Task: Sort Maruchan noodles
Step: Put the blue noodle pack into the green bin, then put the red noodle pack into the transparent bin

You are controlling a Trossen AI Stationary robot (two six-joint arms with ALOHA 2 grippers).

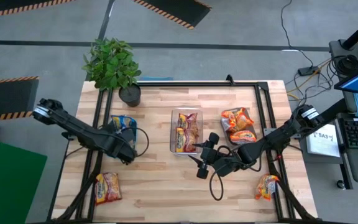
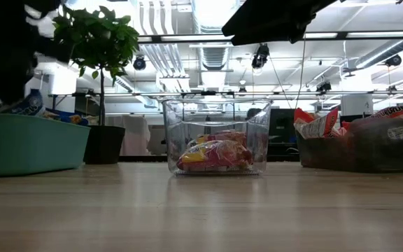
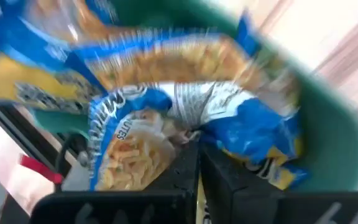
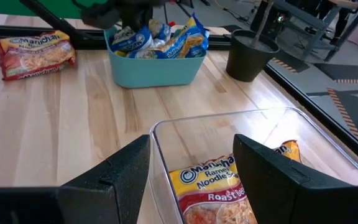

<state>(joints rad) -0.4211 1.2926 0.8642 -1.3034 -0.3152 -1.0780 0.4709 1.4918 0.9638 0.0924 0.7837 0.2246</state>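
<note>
Our left gripper [image 3: 197, 155] pinches a blue noodle packet [image 3: 166, 118] inside the teal bin [image 4: 154, 65]; our right gripper [image 4: 191, 168], fingers spread, hangs over the clear bin [image 1: 186, 131]. Two packets lie loose on the table [image 1: 160, 186].

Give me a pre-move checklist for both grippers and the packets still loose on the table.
1. Left gripper shut on a blue packet over the teal bin: ok.
2. Right gripper open above the clear bin: ok.
3. Maroon packet still unsorted on the table: not ok.
4. Orange packet still unsorted: not ok.
5. Grey bin holds only orange packets: cannot tell.
</note>
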